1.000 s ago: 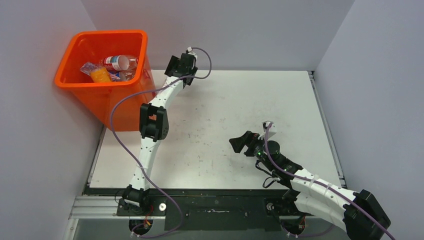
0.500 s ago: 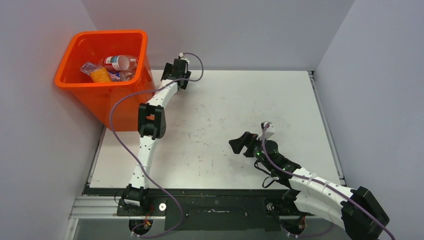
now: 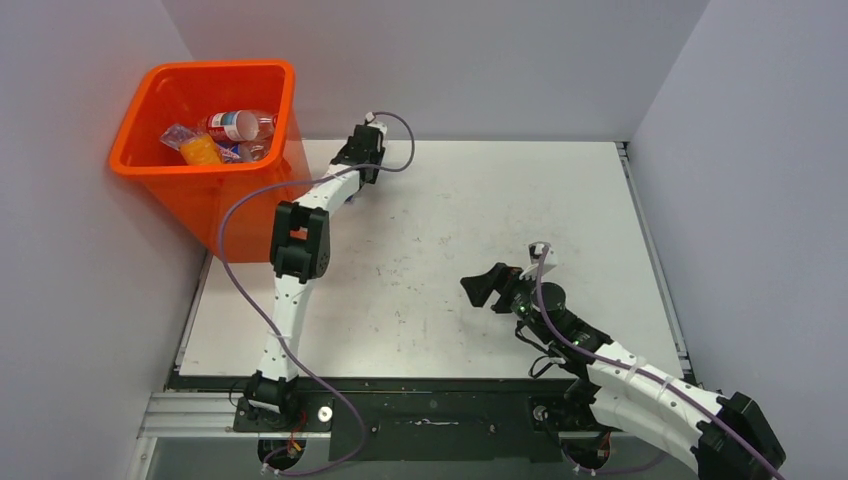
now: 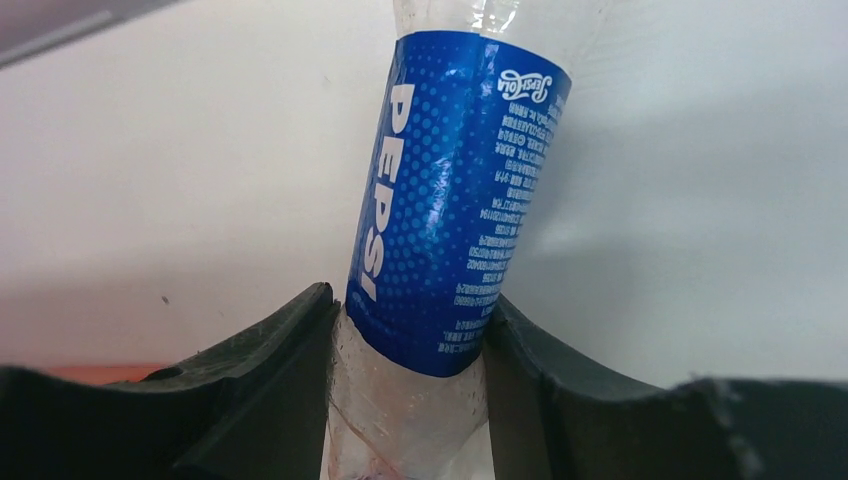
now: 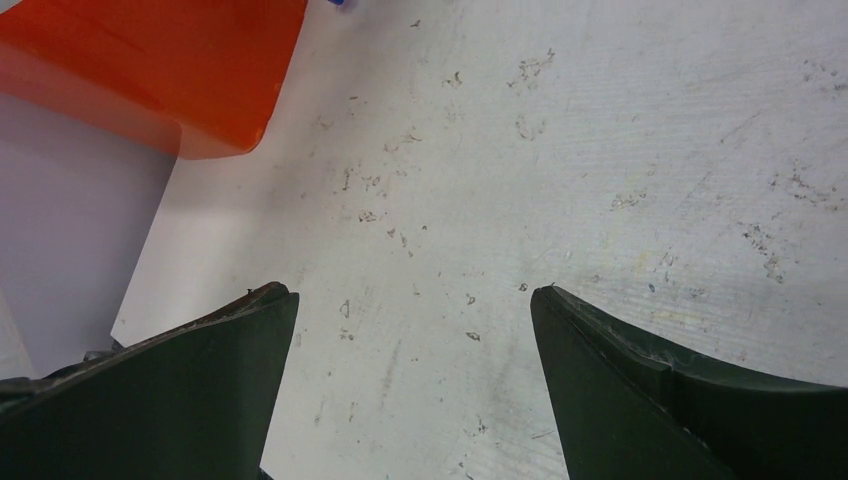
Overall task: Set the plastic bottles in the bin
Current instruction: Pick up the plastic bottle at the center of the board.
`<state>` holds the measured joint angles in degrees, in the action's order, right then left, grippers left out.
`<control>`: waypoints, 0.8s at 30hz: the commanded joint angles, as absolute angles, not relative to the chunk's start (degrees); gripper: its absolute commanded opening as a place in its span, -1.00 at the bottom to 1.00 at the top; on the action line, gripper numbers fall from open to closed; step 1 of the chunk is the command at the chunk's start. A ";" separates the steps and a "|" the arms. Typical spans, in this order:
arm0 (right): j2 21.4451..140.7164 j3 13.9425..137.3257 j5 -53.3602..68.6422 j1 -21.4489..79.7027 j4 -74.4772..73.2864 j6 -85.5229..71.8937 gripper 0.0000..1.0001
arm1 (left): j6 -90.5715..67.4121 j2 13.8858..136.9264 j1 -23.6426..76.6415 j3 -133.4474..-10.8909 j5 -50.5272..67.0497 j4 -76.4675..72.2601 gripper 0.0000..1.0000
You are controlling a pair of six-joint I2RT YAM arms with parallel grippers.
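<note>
- Bases of the two white-and-black arms, fixed on a black rail [image 3: 440, 425] at the near edge of a scuffed white table [image 3: 480, 200].
- Right gripper [image 3: 486, 287]: raised over the near-middle of the table, pointing left. Its two dark fingers [image 5: 200, 390] are spread wide, with only bare tabletop between them.
- Left arm [image 3: 300, 240]: stretched from the near left towards the table's far-left corner, with a purple cable [image 3: 232, 250] looping beside it.
- Left gripper [image 4: 410, 305]: both dark fingers press against the sides of a clear plastic bottle with a blue Pepsi label [image 4: 460, 190], pinching it at the label's lower end. The bottle points away from the wrist camera, tilted slightly right. Whether it rests on the table cannot be told.
- Overhead, this gripper lies just beside the right wall of the bin and hides the bottle.
- Tall square bright-orange plastic bin [image 3: 215, 68]: at the far-left corner, holding a heap of plastic bottles [image 3: 238, 125], one red-labelled on its side and one orange-tinted.
</note>
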<state>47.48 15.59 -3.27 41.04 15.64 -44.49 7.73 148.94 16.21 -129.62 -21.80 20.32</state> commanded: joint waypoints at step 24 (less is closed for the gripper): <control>41.26 28.25 13.72 42.68 41.45 -39.39 0.79 | -52.13 70.33 44.34 -48.63 1.59 -57.07 -1.00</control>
<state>40.36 23.70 6.00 41.23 29.69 -39.66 -47.86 74.78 40.71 -50.78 2.26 -49.54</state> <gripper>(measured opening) 0.897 0.475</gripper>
